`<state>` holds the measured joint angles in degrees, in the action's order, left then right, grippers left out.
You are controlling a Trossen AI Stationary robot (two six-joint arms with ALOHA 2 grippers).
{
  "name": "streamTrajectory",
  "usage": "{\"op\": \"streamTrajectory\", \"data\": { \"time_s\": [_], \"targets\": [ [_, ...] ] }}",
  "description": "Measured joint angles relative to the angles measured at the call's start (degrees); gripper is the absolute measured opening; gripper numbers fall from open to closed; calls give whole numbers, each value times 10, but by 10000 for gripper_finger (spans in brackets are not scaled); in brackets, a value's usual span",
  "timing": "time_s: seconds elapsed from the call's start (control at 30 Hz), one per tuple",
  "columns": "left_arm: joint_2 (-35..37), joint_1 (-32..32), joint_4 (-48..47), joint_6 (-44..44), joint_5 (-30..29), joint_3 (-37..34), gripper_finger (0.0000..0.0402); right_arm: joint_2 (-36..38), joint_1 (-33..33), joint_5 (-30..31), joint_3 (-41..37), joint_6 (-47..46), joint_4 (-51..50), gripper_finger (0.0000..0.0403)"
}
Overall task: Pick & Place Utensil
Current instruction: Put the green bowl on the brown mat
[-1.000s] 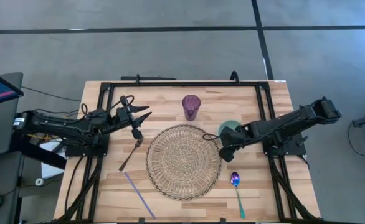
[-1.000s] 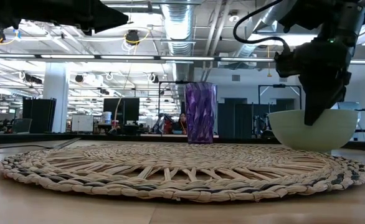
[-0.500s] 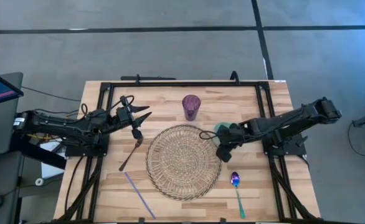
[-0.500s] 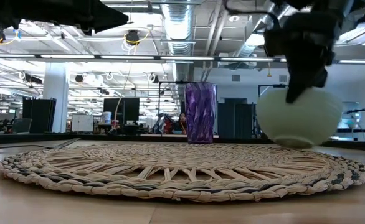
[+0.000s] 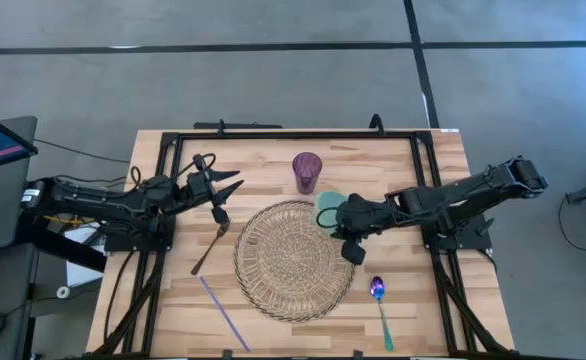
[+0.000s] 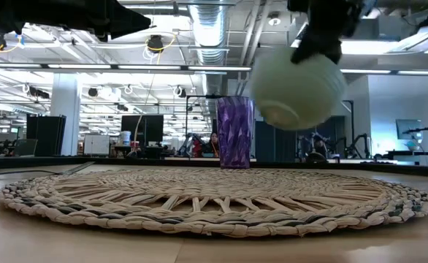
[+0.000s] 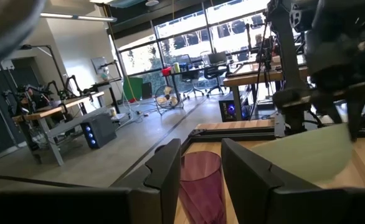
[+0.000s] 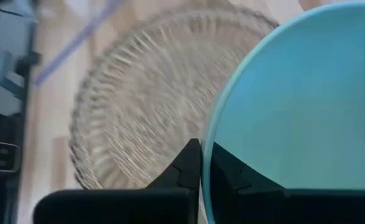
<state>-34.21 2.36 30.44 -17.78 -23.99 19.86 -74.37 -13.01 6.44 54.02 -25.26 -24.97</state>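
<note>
My right gripper [image 5: 339, 222] is shut on a pale green bowl [image 5: 326, 208] with a teal inside, held above the far right edge of the round woven mat [image 5: 293, 260]. In the low view the bowl [image 6: 298, 88] hangs tilted in the air. My left gripper [image 5: 231, 182] is open and empty, hovering above the table's left part, near a fork [image 5: 210, 248] that lies flat left of the mat. A spoon [image 5: 380, 305] with a teal handle lies flat on the table right of the mat, near the front edge. My right gripper pinches the bowl's rim [image 8: 205, 146], one finger inside the bowl [image 8: 232, 177] and one outside [image 8: 184, 169]. The fingers come from the table's right side. The bowl is lifted clear of the table and mat, tilted, its underside [image 6: 276, 109] showing in the low view.
A purple ribbed cup [image 5: 307, 171] stands upright behind the mat. A thin purple stick [image 5: 223, 313] lies on the table at the front left. A black frame [image 5: 293, 133] runs around the table's edges.
My right gripper has carried the bowl up off the table and toward the table's left edge, from right of the mat to above the mat's far right edge. The bowl has tipped from upright to tilted.
</note>
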Motion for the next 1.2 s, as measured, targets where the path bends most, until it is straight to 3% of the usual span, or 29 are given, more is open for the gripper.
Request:
{"op": "streamTrajectory", "data": {
  "time_s": [0.33,0.53,0.93,1.2],
  "targets": [
    [-16,0,0,0,0,0,117,0,-52,-5,0,60,123,4],
    [-28,0,0,0,0,0,117,-49,-65,-6,16,85,137,5],
    [-31,0,1,0,-4,0,117,-224,-66,-51,235,136,-74,6],
    [-40,0,2,0,-9,0,117,-296,-90,-81,294,248,-82,6]
  ]
}}
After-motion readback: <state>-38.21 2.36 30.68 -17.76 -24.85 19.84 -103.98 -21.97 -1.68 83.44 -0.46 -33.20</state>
